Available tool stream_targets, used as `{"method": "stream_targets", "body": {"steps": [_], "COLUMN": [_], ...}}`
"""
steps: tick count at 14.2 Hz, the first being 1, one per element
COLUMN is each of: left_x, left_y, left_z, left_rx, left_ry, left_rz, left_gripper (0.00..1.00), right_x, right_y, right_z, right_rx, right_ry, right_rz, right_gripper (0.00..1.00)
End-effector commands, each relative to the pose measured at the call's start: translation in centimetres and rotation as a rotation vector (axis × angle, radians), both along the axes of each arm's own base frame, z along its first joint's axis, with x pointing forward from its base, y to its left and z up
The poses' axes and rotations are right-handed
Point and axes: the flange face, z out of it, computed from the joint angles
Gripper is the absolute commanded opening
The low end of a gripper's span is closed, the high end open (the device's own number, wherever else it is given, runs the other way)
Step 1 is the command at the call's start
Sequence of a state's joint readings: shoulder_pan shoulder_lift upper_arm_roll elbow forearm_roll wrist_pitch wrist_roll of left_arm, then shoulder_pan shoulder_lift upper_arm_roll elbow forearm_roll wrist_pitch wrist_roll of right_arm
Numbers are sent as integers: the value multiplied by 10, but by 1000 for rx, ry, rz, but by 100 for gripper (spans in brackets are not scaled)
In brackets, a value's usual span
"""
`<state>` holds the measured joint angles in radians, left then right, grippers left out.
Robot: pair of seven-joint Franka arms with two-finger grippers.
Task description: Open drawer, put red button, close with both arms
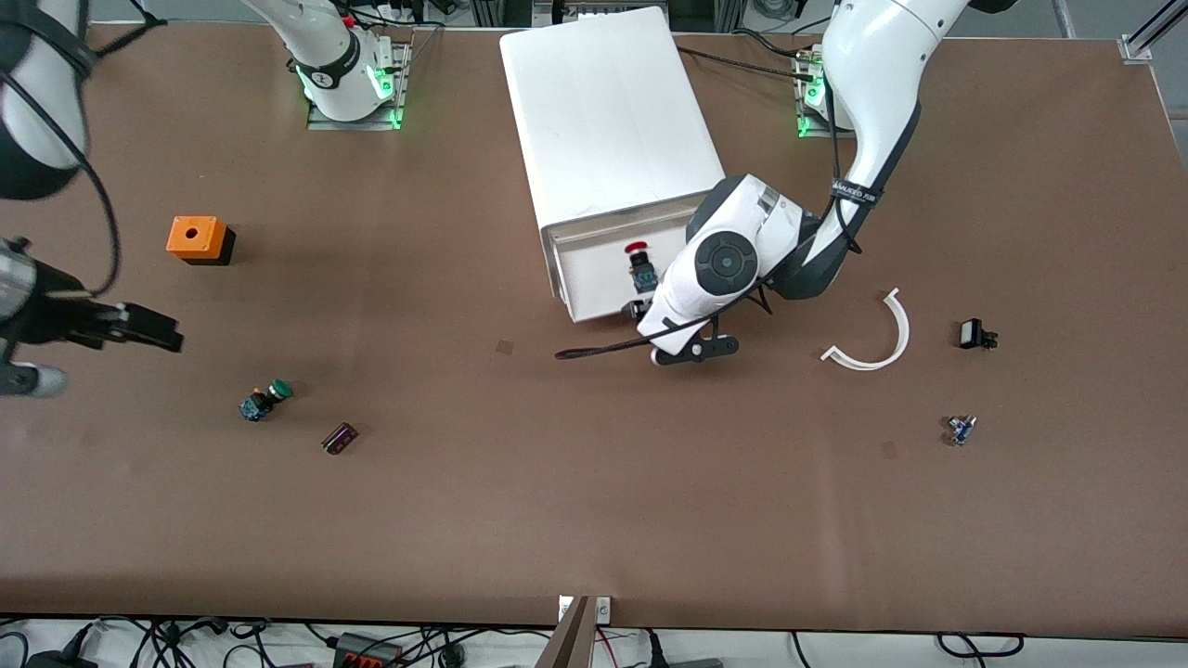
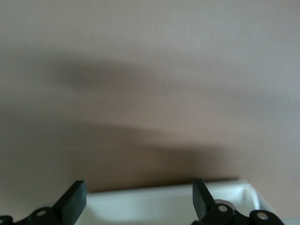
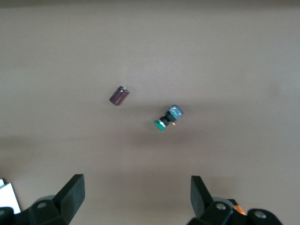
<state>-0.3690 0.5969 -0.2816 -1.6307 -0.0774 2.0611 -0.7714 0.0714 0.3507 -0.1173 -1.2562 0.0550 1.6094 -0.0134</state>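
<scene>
— Where does the small red-capped push button [image 1: 638, 263] lie?

— In the shallow white plastic top drawer [image 1: 594, 278], which stands pulled out of the big white box-shaped cabinet [image 1: 608, 121]. The button lies on the tray floor, red cap toward the cabinet.

— And the left arm's black two-finger gripper [image 2: 138, 199]?

— Low at the drawer's front edge, fingers spread wide — the white front rim shows between them in the left wrist view, brown table past it.

— The right one?

— The right arm's black gripper [image 3: 137, 197] hangs over the table at the right arm's end, fingers apart and holding nothing. Below it lie the green-capped push button [image 3: 168, 118] and a small maroon cylinder [image 3: 119, 95]. The orange cube with a hole [image 1: 196, 237] sits farther from the front camera than those two.

— Anything toward the left arm's end?

— A curved white plastic strip [image 1: 877, 337], with a small black part [image 1: 974, 334] beside it.
</scene>
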Motion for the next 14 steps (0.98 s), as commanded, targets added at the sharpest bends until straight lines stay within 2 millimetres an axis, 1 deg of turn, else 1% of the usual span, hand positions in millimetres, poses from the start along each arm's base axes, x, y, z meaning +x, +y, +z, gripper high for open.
{"method": "stream_targets", "body": {"steps": [1,3,5,7,9,11,13,14], "left_x": [-29,-36,-43,-53,-57,-62,-64,-59], "left_y": [-8,-14,-18,-24,-23,-28,-30,-27], "left_z": [8,8,5,5,5,5,6,8], "left_rx": [40,45,50,63,75,76,74,71], "left_ry": [51,71,88,123,143,150,154,148], "left_rz": [-34,-52,-63,-88,-96,-108,-114,-107], "left_gripper": [100,100,100,100,100,100,100,100], "right_x": [-23,-31,-34,-45,-65,-79,-86,-88], "right_y": [-9,-12,-8,-7,-8,-9,-9,-9], "right_z": [7,3,2,2,-4,-8,-12,-11], "right_rx": [16,-3,-27,-27,-23,-21,-20,-19], "right_ry": [10,29,45,48,42,38,50,50], "right_rz": [23,23,29,29,27,28,27,30], "right_gripper": [100,100,100,100,100,100,100,100]}}
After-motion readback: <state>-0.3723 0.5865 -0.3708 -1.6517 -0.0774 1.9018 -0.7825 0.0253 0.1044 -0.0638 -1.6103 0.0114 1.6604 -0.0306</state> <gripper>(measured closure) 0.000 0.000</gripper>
